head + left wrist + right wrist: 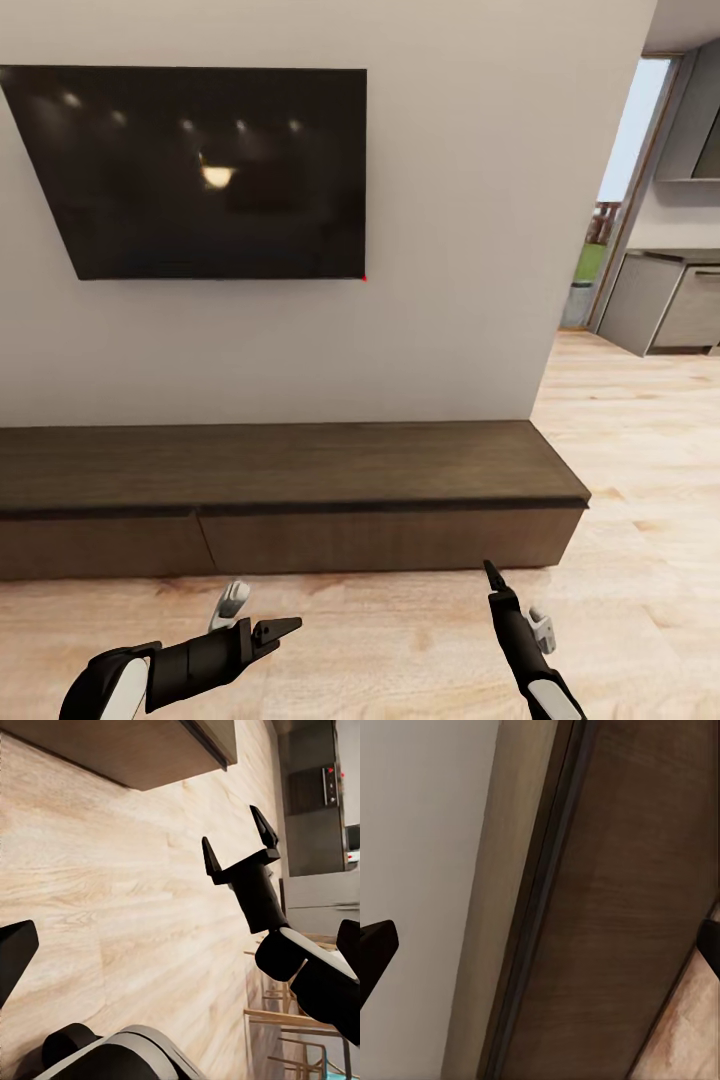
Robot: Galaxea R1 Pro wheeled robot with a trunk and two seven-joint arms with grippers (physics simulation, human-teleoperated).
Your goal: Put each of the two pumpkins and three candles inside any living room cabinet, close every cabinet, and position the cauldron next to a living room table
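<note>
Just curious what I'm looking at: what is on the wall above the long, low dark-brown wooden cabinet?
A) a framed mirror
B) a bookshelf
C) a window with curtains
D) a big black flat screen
D: in the head view a big black flat screen hangs on the pale wall above the long, low dark-brown wooden cabinet, whose drawer fronts look shut.

cabinet (290, 480) runs off head view's left edge. Both forearms cut at bottom edge. Right wrist view: fingertips (375, 949) clipped at frame sides. Kitchen units (670, 300) cropped at the right.
</note>
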